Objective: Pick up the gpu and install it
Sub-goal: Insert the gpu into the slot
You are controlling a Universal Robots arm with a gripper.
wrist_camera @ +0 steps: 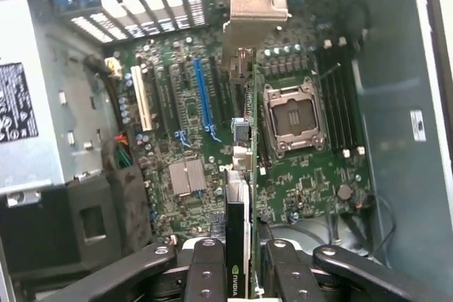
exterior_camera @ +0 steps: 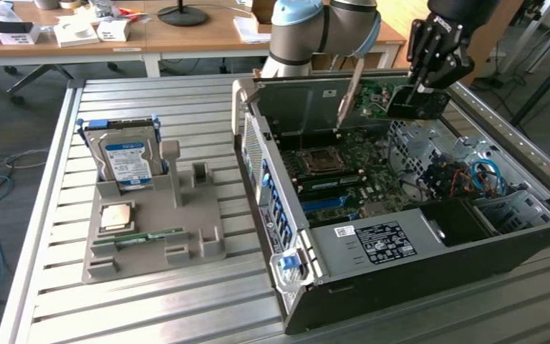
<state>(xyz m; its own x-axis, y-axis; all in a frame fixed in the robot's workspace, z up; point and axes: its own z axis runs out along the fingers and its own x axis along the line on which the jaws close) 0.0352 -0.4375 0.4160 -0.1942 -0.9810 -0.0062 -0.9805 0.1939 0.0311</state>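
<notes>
The gpu (exterior_camera: pixel 371 92) is a green card with a pale metal bracket (exterior_camera: pixel 354 86) along one end. It hangs upright over the back of the open computer case (exterior_camera: pixel 418 265), above the motherboard (exterior_camera: pixel 351 154). My gripper (exterior_camera: pixel 411 100) is shut on the card's end away from the bracket. In the wrist view the gpu (wrist_camera: pixel 244 175) shows edge-on between my black fingers (wrist_camera: pixel 205 274), with its bracket (wrist_camera: pixel 255 12) at the far end. My gripper (wrist_camera: pixel 244 277) holds it over the motherboard (wrist_camera: pixel 311 175), between the blue slot (wrist_camera: pixel 203 97) and the processor socket (wrist_camera: pixel 294 114).
A grey parts holder (exterior_camera: pixel 194 236) lies on the slatted metal table at the exterior view's left, carrying a hard drive (exterior_camera: pixel 127 161), a processor chip (exterior_camera: pixel 117 215) and a memory stick (exterior_camera: pixel 141 236). A wooden desk (exterior_camera: pixel 208 36) with clutter stands behind. Drive cages and cables (exterior_camera: pixel 475 179) crowd the case's right.
</notes>
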